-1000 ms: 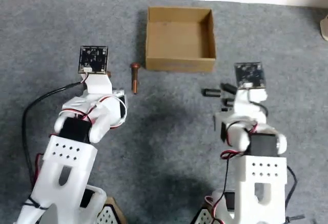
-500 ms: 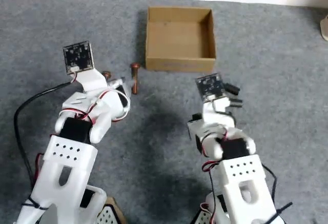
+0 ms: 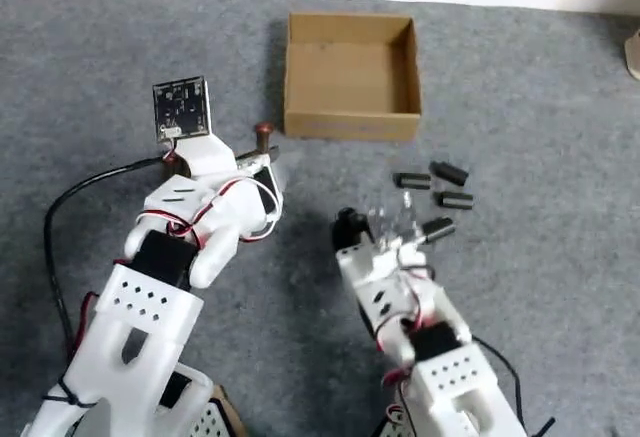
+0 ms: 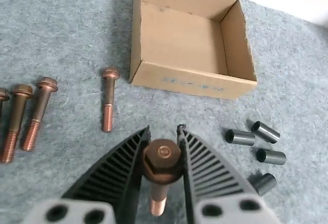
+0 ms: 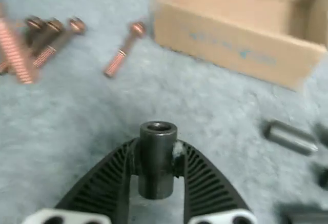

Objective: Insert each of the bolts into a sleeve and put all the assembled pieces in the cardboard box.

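Showing left gripper (image 4: 163, 134) clamped on a copper bolt (image 4: 161, 157) near its head, right gripper (image 5: 157, 146) clamped across a dark sleeve (image 5: 156, 175), both short of the cardboard box (image 4: 189, 80); parts look rigid and smooth (probably slippery), so grip across the middle.

Copper bolts (image 4: 107, 99), seemingly black sleeves (image 4: 240, 137), tan cardboard box (image 4: 192, 83), grey carpet (image 4: 61, 29).

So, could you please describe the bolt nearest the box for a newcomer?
Find the box on the carpet. Beside its near corner on the robot's left lies one copper bolt, head nearest the box. It lies alone, whereas the other loose bolts sit together farther out.
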You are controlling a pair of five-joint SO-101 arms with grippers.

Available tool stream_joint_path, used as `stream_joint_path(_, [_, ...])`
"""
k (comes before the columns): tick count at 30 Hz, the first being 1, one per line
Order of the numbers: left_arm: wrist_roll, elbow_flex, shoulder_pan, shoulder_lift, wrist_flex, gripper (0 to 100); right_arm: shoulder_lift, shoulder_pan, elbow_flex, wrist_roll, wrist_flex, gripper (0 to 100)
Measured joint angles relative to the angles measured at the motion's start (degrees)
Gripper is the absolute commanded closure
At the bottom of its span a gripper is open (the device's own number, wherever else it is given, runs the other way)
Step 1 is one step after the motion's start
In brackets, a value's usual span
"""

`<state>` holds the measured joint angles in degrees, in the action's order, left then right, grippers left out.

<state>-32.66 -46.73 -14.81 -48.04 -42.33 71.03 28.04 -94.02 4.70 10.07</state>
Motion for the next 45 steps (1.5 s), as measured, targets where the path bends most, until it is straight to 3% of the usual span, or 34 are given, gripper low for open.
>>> stream_joint_path(6, [0.0, 0.0, 0.0, 0.0, 4.75, 99, 13.63, 5.54, -2.02, -0.09, -0.62, 99.4])
stream_joint_path(12, [0.0, 0.0, -4.13, 0.0, 6.33, 99, 24.88, 6.77, -2.02, -0.09, 11.87, 99.4])
stream_joint_path(16, [0.18, -3.08, -7.65, 0.09, 11.87, 99, 30.68, 6.77, -2.02, -0.09, 18.64, 99.4])
stream_joint_path(23, [4.66, -5.19, -9.67, 0.09, 18.29, 99, 32.88, 6.77, -2.02, -0.09, 21.89, 99.4])
stream_joint_path(32, [1.85, -5.19, -9.49, 0.09, 18.29, 99, 33.05, 6.77, -2.02, -0.09, 21.89, 99.4])
stream_joint_path(40, [-2.29, 0.18, -9.41, 0.09, 6.15, 99, 33.05, 6.77, -2.02, -0.09, 21.89, 99.3])
stream_joint_path(45, [-2.55, 1.14, -9.41, 0.09, 5.89, 99, 33.05, 6.77, -2.02, -0.09, 21.89, 99.3])
